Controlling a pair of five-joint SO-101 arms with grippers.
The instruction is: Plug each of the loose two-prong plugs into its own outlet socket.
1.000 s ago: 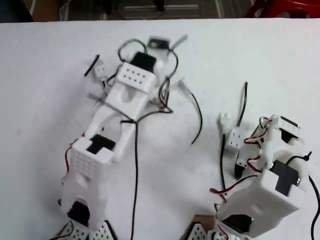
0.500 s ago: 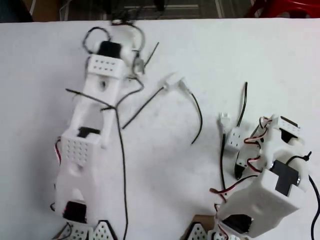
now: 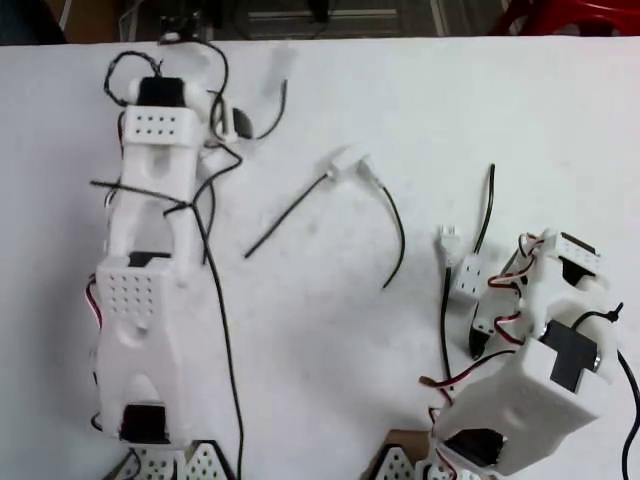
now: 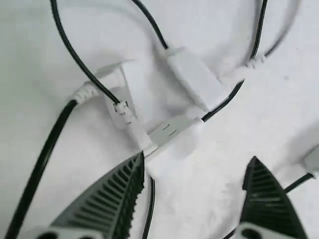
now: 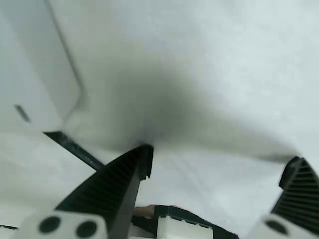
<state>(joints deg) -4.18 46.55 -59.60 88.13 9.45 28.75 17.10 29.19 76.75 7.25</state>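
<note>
White perforated arms (image 3: 145, 300); black ribbed fingers (image 4: 115, 199); red-and-black wiring (image 3: 458, 381)

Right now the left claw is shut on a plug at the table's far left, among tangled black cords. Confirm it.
Wrong on one point: the left claw is open, not shut on a plug. The left wrist view shows its jaws spread above the white plugs, holding nothing. It is at the table's far left, among black cords.

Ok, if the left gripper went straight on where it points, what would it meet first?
Probably the pale flat plug just ahead of the open left gripper, with a white connector and black cables close by. Depth is unclear, so it might touch the table first.
</note>
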